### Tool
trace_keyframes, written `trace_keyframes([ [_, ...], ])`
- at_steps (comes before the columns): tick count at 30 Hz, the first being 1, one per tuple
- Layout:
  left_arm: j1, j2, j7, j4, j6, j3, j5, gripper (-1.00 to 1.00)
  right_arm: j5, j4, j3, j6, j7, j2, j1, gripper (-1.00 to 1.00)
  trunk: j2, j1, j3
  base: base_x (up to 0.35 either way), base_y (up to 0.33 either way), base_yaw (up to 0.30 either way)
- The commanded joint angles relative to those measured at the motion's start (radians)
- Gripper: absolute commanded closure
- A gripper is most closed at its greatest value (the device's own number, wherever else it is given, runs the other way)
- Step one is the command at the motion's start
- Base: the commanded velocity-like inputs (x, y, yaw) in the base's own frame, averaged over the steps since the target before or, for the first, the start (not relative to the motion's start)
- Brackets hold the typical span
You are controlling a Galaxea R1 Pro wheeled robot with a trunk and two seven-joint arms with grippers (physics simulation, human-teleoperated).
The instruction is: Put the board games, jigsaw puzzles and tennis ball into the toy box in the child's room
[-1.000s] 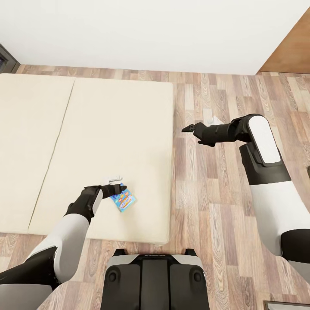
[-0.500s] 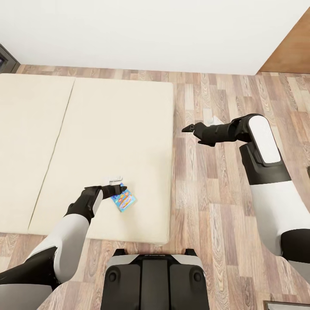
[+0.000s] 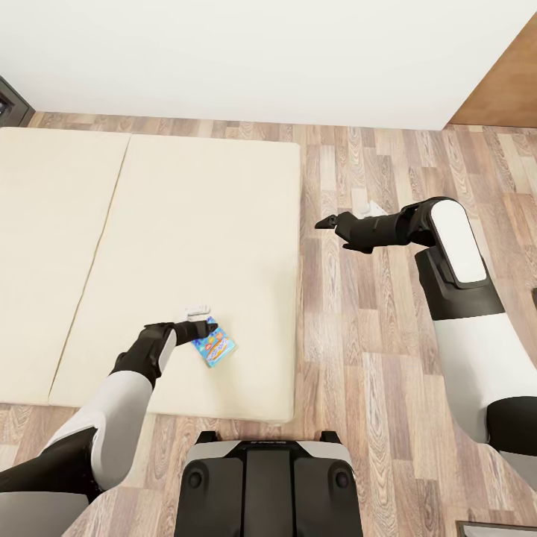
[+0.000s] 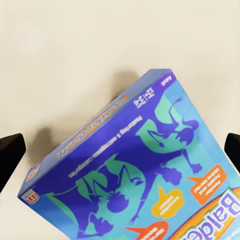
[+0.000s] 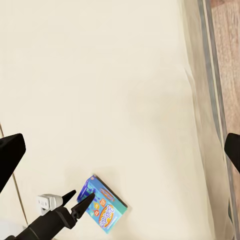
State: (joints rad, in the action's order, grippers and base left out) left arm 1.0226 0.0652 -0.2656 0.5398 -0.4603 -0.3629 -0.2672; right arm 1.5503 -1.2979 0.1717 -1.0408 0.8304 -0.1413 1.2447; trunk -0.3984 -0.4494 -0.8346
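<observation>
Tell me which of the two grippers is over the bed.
The left gripper: it hangs over the beige bed, right at the small blue board game. The right gripper is out over the wooden floor, beside the bed.

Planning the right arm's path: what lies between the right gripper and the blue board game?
Only bare bed and floor, in the head view, between right gripper and blue board game.

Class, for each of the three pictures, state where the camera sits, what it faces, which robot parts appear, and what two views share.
Head view: on the head, looking down at the bed and floor; both arms and base show.
Left wrist view: near the left gripper, close above the blue board game; open fingertips show.
Right wrist view: near the right gripper, facing the bed.
Shared: the wrist views both show the blue board game.
</observation>
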Motion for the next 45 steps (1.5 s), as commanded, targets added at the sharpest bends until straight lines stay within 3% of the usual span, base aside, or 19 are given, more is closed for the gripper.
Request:
trace_keyframes([
  [1,0.001,0.001,-0.008,0.001,-0.005,-0.008,-0.011,-1.0,0.009,0.0,0.002,-0.001,0.01,-0.001,0.001,-1.0,-0.002,-0.001,-0.001,0.0,0.0,0.0],
  [37,0.001,-0.001,-0.009,-0.003,-0.003,-0.007,-0.011,-1.0,0.01,-0.001,0.002,0.0,0.01,0.0,0.001,-1.0,-0.002,-0.001,-0.019,0.0,0.0,0.0],
  [45,0.001,-0.001,-0.009,-0.003,-0.003,-0.007,-0.01,-1.0,0.01,-0.001,0.002,0.0,0.01,0.0,0.001,-1.0,-0.002,-0.001,-0.019,0.0,-0.172,0.0],
])
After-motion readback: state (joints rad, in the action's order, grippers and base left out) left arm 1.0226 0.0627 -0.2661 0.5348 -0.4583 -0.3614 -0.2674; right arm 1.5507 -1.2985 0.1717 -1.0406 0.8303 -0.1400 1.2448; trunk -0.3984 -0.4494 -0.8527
